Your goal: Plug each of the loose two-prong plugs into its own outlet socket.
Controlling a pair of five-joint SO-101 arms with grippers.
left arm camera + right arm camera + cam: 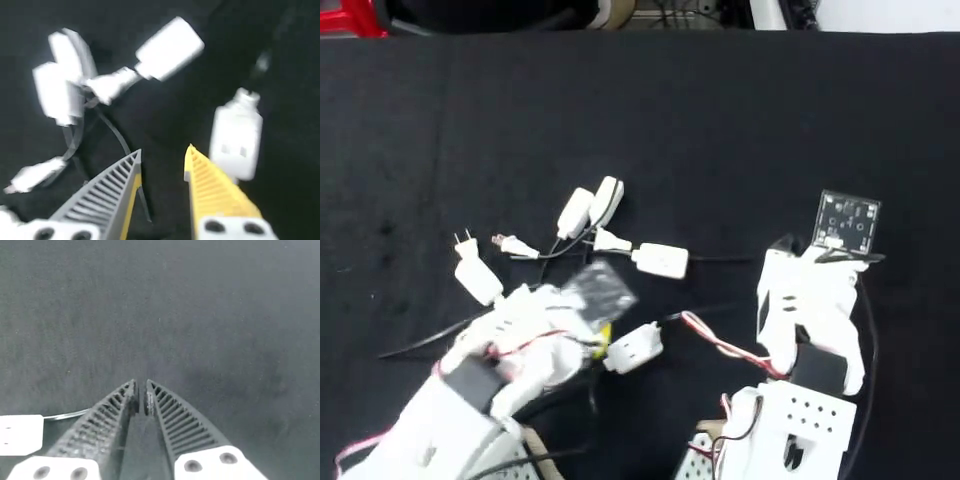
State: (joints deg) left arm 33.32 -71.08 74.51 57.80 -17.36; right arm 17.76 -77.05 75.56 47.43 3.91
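Observation:
My left gripper (163, 151) is open, with nothing between its grey and yellow fingers. It hovers beside a free white outlet socket (235, 140) whose two slots face up. In the high view this socket (635, 347) lies just right of the left gripper (612, 318). A second socket (660, 260) has a white plug (610, 240) in its end. A small loose two-prong plug (510, 245) and a white adapter plug (475, 272) lie at the left. My right gripper (141, 385) is shut on nothing above bare cloth, right of the sockets (785, 248).
Two more white cable ends (590, 207) lie side by side behind the plugged socket, joined by thin black cords. The black cloth (720, 130) covers the whole table. A white socket's corner (20, 435) shows at the edge of the right wrist view.

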